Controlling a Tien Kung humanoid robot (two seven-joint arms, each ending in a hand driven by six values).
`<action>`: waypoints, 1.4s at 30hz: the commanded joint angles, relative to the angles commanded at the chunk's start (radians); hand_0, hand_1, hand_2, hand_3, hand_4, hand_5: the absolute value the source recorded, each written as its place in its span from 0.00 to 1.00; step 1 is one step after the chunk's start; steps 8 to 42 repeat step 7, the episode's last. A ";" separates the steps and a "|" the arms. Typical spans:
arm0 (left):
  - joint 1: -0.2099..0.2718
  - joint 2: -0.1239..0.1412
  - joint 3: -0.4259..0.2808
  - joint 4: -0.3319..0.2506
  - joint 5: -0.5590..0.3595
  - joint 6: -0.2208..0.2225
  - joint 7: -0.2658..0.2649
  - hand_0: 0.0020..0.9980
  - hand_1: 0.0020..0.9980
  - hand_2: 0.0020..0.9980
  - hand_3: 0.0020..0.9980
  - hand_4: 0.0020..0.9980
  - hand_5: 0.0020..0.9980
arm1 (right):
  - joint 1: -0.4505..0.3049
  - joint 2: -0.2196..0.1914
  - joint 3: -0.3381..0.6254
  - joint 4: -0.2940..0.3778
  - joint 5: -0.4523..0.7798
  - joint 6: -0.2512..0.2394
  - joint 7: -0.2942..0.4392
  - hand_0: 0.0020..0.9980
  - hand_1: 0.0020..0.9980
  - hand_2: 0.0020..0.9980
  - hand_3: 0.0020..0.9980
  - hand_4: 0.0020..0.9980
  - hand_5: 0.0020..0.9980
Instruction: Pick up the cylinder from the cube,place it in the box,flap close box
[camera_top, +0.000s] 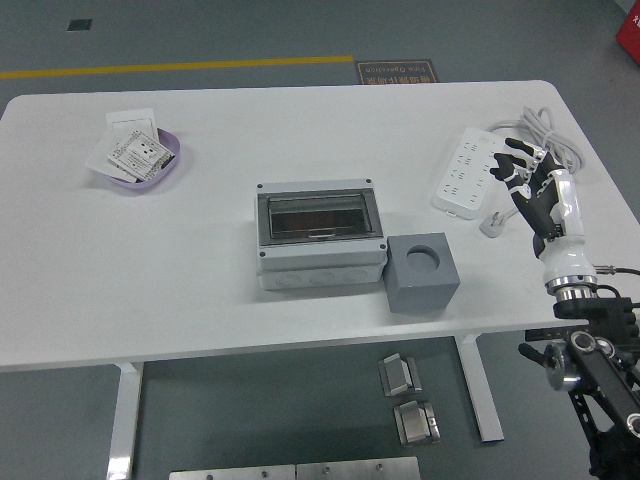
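Head view: white desk (150, 290) spans most of the frame, grey floor beyond its far edge and below the near edge. Grey box (319, 236) sits mid-desk, clear lid shut. Grey cube (421, 272) touches the box's right side, close to the near edge; its round top socket looks hollow, cylinder not visible. Right robot hand (535, 185) hovers near the right edge, fingers spread, holding nothing, beside a white power strip (465, 171). Purple tray (146, 160) with cards far left. Wide bare surface left of the box.
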 joint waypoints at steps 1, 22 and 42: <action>0.000 -0.001 0.000 0.000 0.000 0.000 0.000 0.68 0.70 0.67 0.71 0.72 0.32 | -0.001 0.000 0.002 0.000 -0.001 0.000 0.000 0.65 0.58 0.64 0.71 0.96 0.60; 0.000 -0.003 0.002 0.000 -0.004 0.000 -0.002 0.68 0.70 0.67 0.71 0.72 0.32 | -0.005 0.003 0.013 0.005 -0.007 -0.001 -0.001 0.65 0.58 0.64 0.71 0.96 0.60; 0.000 -0.003 0.002 0.000 -0.004 0.000 -0.002 0.68 0.70 0.67 0.71 0.72 0.32 | -0.005 0.003 0.013 0.005 -0.007 -0.001 -0.001 0.65 0.58 0.64 0.71 0.96 0.60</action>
